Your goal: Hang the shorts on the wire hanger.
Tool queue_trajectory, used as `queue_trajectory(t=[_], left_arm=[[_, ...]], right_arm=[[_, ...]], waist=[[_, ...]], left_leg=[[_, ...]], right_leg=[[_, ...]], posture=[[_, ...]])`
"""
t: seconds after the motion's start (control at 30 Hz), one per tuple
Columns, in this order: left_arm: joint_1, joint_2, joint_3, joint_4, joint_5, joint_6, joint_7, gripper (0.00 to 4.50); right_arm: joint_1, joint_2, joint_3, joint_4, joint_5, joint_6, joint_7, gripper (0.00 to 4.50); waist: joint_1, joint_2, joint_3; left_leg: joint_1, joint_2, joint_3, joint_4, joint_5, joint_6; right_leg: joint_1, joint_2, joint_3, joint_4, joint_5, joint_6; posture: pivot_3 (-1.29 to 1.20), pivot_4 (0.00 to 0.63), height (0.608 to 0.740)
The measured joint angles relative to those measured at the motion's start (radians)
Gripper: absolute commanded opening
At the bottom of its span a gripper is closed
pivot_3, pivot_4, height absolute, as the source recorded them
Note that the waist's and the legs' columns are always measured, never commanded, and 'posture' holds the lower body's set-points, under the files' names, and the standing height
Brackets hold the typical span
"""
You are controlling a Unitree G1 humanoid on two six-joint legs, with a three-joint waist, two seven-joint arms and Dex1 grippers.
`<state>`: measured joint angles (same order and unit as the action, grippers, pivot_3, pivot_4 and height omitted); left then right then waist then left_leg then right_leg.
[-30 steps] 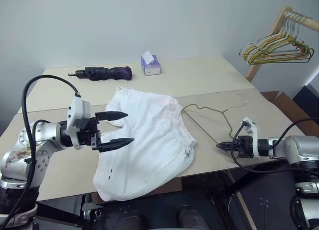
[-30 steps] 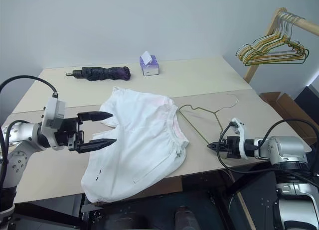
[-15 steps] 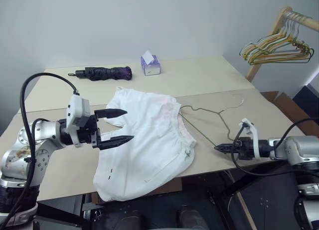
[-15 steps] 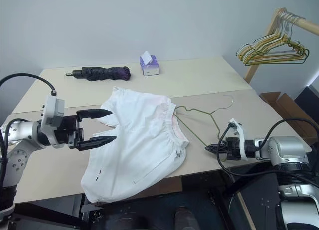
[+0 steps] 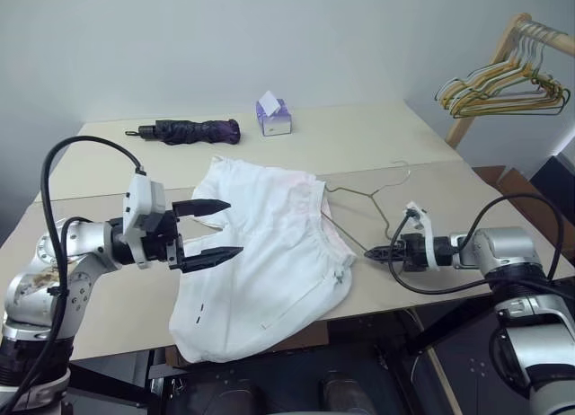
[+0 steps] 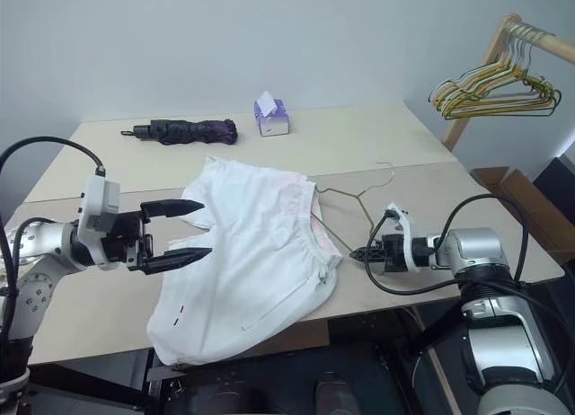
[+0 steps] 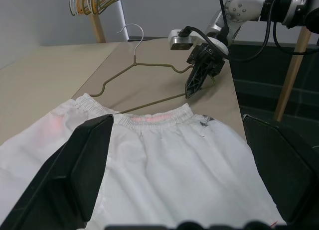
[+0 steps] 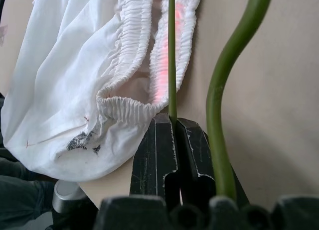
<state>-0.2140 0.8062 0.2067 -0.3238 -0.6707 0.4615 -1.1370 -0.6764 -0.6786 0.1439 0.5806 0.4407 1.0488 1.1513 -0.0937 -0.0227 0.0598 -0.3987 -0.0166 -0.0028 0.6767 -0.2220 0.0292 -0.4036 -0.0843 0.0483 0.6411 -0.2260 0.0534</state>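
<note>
Here, the beige table (image 5: 377,145) is bearing the shorts (image 5: 269,253), which are lying flat with one hem hanging over the near edge. The wire hanger (image 5: 364,196) is lying just beside the waistband, one corner slipping into it. The left gripper (image 5: 220,229) is hovering over the shorts with jaws spread wide. The right gripper (image 5: 370,251) is clenching the hanger's lower wire.

The left gripper (image 5: 214,229), two black fingers spread wide, hovers level over the white thin-fabric shorts (image 5: 269,262), pointing across them. The right gripper (image 5: 370,251), fingers pinched together on the thin grey-olive wire hanger (image 5: 364,192), reaches toward the shorts' waistband.
</note>
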Motion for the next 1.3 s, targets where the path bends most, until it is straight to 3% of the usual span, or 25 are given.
queue_trajectory(t=[0.27, 0.57, 0.97, 1.07, 1.3], left_arm=[[0.000, 0.003, 0.000, -0.010, 0.000, 0.000, 0.010, 4.49], [-0.010, 0.013, -0.008, -0.010, 0.002, 0.001, 0.004, 4.49], [-0.029, 0.015, -0.020, 0.015, 0.010, -0.004, -0.004, 4.49], [-0.032, 0.014, -0.029, 0.022, 0.019, -0.008, -0.013, 4.49], [-0.080, 0.065, -0.030, 0.121, 0.075, -0.071, -0.076, 4.49]], right_arm=[[-0.064, 0.005, 0.066, 0.075, -0.057, -0.043, 0.116, 0.00], [-0.212, 0.116, 0.064, 0.326, -0.156, -0.158, 0.086, 0.00], [-0.237, 0.138, -0.025, 0.405, -0.201, -0.260, 0.019, 0.00], [-0.234, 0.137, -0.060, 0.341, -0.201, -0.310, -0.016, 0.00], [-0.061, 0.094, -0.043, -0.184, -0.264, -0.484, -0.107, 0.00]], waist=[[-0.006, 0.000, 0.000], [-0.005, 0.000, 0.000], [-0.012, 0.000, 0.000], [-0.017, 0.000, 0.000], [-0.030, 0.001, 0.000]], left_leg=[[0.000, 0.001, 0.000, 0.000, 0.000, 0.000], [0.000, 0.000, -0.001, 0.000, 0.000, 0.000], [0.000, 0.000, -0.002, 0.000, 0.000, 0.000], [0.000, 0.000, -0.002, -0.001, 0.000, 0.000], [-0.001, 0.001, -0.003, -0.001, 0.000, 0.000]], right_leg=[[-0.001, 0.002, 0.000, 0.000, 0.000, 0.000], [-0.001, 0.002, 0.000, 0.000, 0.000, -0.001], [-0.001, 0.001, 0.000, 0.001, 0.001, -0.001], [-0.001, 0.001, 0.000, 0.001, 0.001, -0.001], [-0.003, 0.001, -0.001, 0.002, 0.000, 0.000]], posture=[[-0.07, 0.011, 0.740], [-0.06, 0.005, 0.740], [-0.08, 0.000, 0.740], [-0.09, 0.000, 0.740], [-0.12, 0.000, 0.740]])
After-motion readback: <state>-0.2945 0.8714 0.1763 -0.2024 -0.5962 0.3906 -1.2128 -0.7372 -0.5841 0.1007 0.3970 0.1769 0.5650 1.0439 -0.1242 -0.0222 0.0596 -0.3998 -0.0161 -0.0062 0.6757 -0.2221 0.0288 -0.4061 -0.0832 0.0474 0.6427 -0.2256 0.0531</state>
